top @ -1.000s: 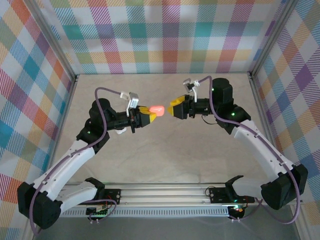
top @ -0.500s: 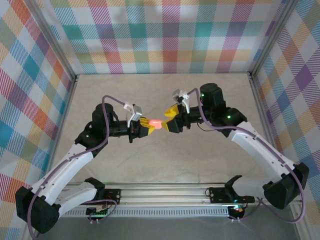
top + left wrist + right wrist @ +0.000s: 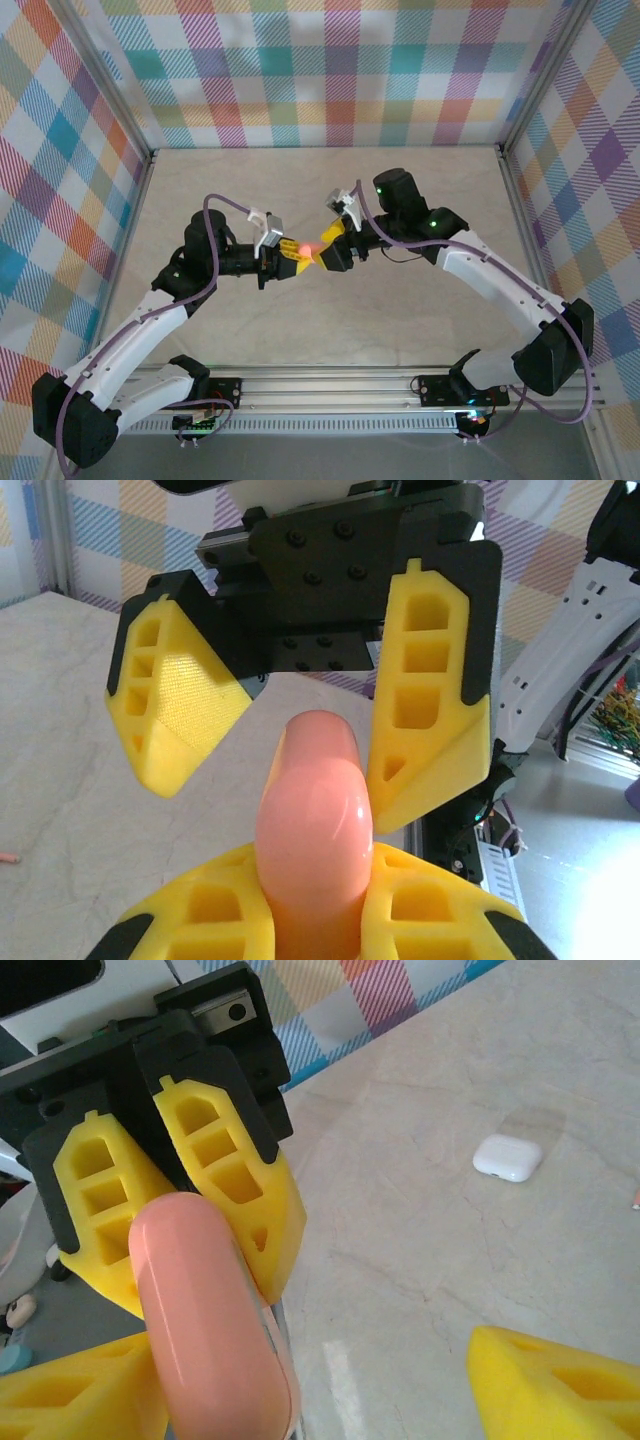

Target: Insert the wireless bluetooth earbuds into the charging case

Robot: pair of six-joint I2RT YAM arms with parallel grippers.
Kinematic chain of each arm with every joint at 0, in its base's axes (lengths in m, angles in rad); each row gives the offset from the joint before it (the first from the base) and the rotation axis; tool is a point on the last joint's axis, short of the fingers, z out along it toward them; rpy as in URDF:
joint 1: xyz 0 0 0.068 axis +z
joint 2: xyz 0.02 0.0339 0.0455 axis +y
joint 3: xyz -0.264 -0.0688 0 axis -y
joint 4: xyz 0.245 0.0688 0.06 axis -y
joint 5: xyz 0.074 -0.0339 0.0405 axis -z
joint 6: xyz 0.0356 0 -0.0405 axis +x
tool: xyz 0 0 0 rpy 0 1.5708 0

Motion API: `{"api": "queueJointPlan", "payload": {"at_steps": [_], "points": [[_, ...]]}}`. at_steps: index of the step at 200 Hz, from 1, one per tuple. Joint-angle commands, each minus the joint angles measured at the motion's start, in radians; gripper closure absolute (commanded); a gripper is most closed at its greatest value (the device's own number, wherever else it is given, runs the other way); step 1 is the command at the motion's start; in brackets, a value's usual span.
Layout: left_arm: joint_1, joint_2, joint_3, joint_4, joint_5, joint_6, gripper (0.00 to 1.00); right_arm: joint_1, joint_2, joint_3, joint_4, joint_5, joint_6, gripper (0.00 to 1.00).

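Right claw moved in toward left claw | right claw open, straddling pink case | left claw clamped on that case

Item count, as seen at this entry.
Counted two cases: one pink case and one white case. Two arms were present, a left arm and a right arm. One tiny pink bit was too small to identify.

Text: none legible in any view.
Pink case: plain, no readable mark.
White case: no readable mark.
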Motion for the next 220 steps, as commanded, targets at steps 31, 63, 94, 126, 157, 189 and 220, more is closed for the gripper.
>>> {"api": "queueJointPlan", "payload": {"at_steps": [31, 63, 94, 126, 157, 189, 220], "points": [[-0.011, -0.039, -0.041, 0.064, 0.038, -0.023, 1.0, -0.035, 0.014, 0.04, -0.003, 0.108, 0.058, 0.24], [-0.012, -0.049, -0.054, 0.066, 0.043, -0.035, 1.0, -0.088, 0.035, 0.022, 0.043, 0.098, 0.137, 0.25], [-0.012, -0.053, -0.056, 0.059, 0.035, -0.03, 1.0, -0.092, 0.053, 0.021, 0.073, 0.064, 0.173, 0.26], [-0.013, -0.061, -0.063, 0.047, -0.007, -0.022, 1.0, -0.092, 0.056, 0.021, 0.084, 0.059, 0.193, 0.26], [-0.012, -0.066, -0.071, -0.005, -0.099, -0.008, 1.0, -0.105, 0.043, 0.019, 0.099, 0.053, 0.231, 0.28], [-0.012, -0.076, -0.106, -0.018, -0.193, -0.011, 1.0, -0.14, 0.054, 0.043, 0.063, 0.078, 0.273, 0.35], [-0.011, -0.1, -0.144, -0.001, -0.243, -0.029, 1.0, -0.155, 0.093, 0.072, -0.007, 0.189, 0.266, 0.35]]}}
